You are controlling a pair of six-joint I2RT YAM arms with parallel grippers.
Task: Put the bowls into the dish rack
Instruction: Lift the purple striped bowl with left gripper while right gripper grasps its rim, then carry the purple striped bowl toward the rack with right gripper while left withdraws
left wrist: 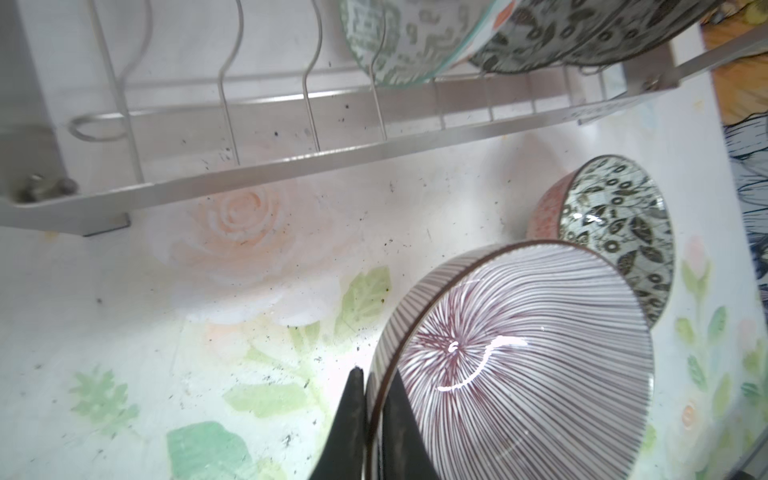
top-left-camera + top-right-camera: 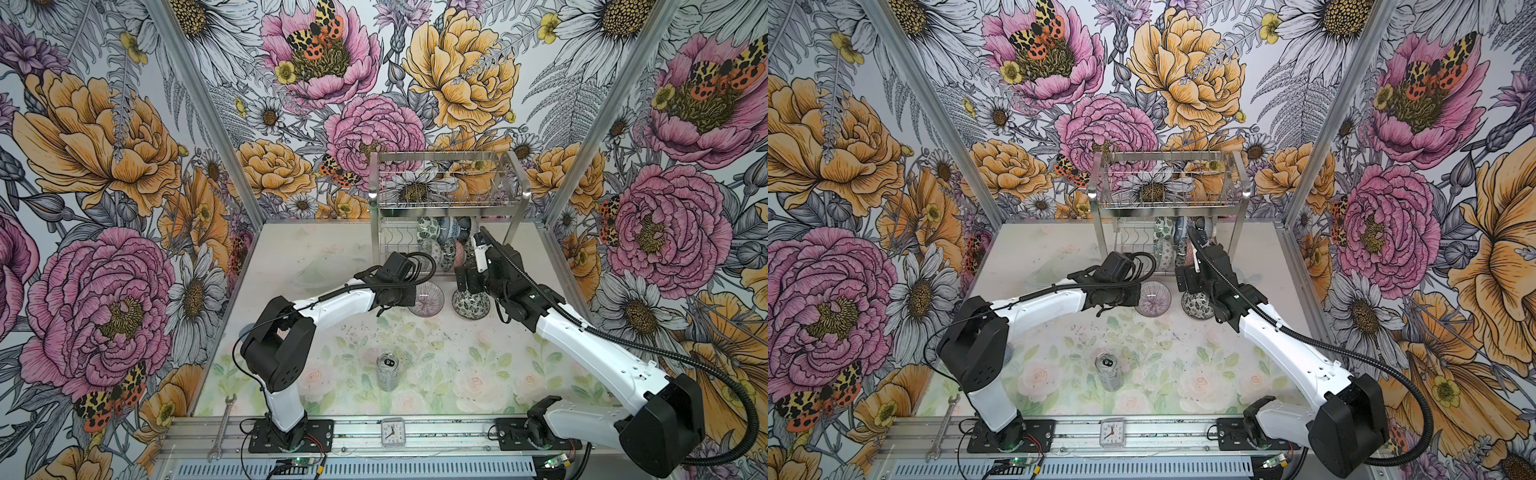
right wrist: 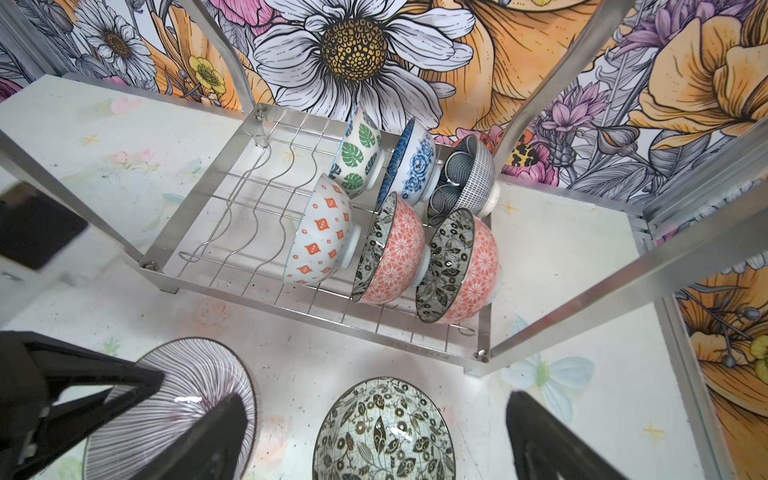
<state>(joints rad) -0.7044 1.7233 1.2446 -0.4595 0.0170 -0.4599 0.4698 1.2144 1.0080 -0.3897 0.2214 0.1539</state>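
While its two black fingers [image 1: 349, 415] are pressing the rim from inside and outside, the left gripper [image 1: 370, 384] is clamping shut on the purple-striped round ceramic bowl [image 1: 519, 353]. Whether that bowl is resting on the pale floral tabletop [image 1: 124, 332] or being held just off it cannot be told. In both top views it is sitting at nine o'clock of the black-and-white leaf-patterned ceramic bowl [image 2: 469, 305], which is pink outside. The two are lying near each other but apart.

Above the leaf-patterned bowl the right gripper [image 3: 376, 397] is hanging with its jaws spread wide, gripping nothing. In the right wrist view one black finger is showing on each side of the bowl.

At twelve o'clock of both bowls the tall two-tier stainless-steel wire dish rack [image 3: 415, 343] is standing against the flowered back wall. Its lower tier is holding six patterned bowls [image 3: 320, 245] on edge in two rows, all crowding toward the three o'clock end.

At about seven o'clock of the striped bowl, well apart, a silver drink can [image 2: 387, 372] is standing upright.
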